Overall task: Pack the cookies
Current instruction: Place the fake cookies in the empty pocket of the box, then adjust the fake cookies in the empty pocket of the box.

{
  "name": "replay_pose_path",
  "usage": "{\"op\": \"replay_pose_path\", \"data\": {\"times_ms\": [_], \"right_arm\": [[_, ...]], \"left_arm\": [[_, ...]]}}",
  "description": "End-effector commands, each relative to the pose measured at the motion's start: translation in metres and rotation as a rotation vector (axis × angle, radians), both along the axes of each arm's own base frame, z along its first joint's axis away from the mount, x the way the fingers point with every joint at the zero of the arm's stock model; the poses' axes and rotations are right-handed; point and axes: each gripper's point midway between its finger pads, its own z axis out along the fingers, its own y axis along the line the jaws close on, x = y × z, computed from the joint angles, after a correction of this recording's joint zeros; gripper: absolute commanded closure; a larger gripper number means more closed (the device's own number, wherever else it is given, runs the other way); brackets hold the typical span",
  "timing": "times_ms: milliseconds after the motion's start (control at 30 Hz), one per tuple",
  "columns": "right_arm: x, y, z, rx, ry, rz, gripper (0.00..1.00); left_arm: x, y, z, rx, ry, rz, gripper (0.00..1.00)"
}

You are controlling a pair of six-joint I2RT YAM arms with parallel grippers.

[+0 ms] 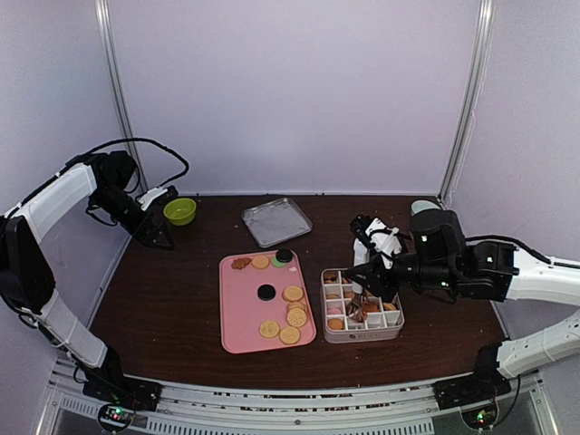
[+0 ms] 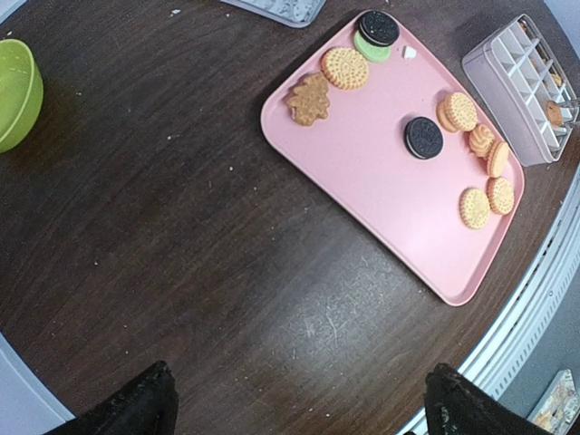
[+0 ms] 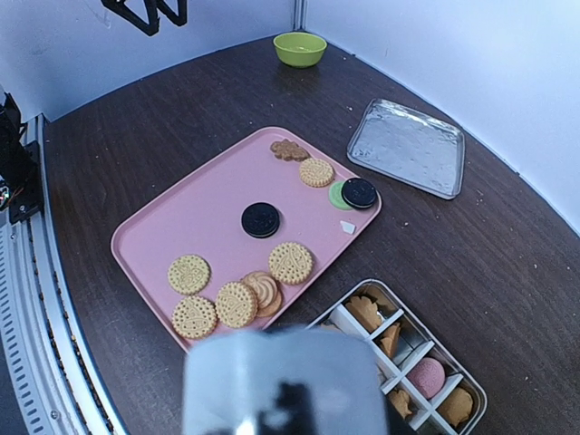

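A dark brown wood-grain surface [image 1: 181, 299] fills the enclosure; the left wrist view shows it scuffed and dotted with pale specks. Plain pale lilac-white walls [image 1: 290, 91] close it in at the back and both sides. Silvery metal posts [image 1: 111, 91] rise at the back corners. A slotted aluminium rail [image 1: 299, 399] runs along the near edge. The light is soft and even.

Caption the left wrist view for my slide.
Cookies lie scattered on a pink tray, green bowl at left, divided box at right.

Left pincer [image 2: 299, 385] wide open, raised; right pincer [image 1: 365, 294] raised too, angled down.
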Motion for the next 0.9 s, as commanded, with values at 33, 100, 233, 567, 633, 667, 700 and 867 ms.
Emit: {"op": "replay_pose_path", "data": {"times_ms": [33,100,233,567,633,667,700,867], "right_arm": [[0.0,-0.002,0.018,0.038,-0.017,-0.01,0.68],[0.006,-0.007,0.02,0.038,-0.023,-0.035,0.69],[0.016,-0.015,0.028,0.089,-0.024,-0.07,0.68],[0.024,-0.006,0.006,0.09,0.044,-0.044,0.65],[0.024,-0.005,0.003,0.084,0.052,-0.039,0.65],[0.024,-0.005,0.0,0.081,0.056,-0.037,0.64],[0.023,-0.005,-0.002,0.076,0.059,-0.037,0.64],[0.024,-0.01,-0.013,0.046,0.062,-0.049,0.64]], "left_arm": [[0.004,-0.004,0.014,-0.021,-0.046,-0.022,0.02],[0.004,-0.005,0.013,-0.022,-0.044,-0.023,0.02],[0.004,-0.005,0.013,-0.023,-0.043,-0.023,0.02],[0.003,-0.004,0.013,-0.018,-0.042,-0.02,0.02],[0.003,-0.003,0.013,-0.015,-0.044,-0.023,0.02],[0.003,-0.003,0.013,-0.014,-0.046,-0.023,0.02],[0.002,-0.003,0.013,-0.013,-0.045,-0.023,0.02],[0.002,-0.004,0.012,-0.021,-0.039,-0.024,0.02]]}}
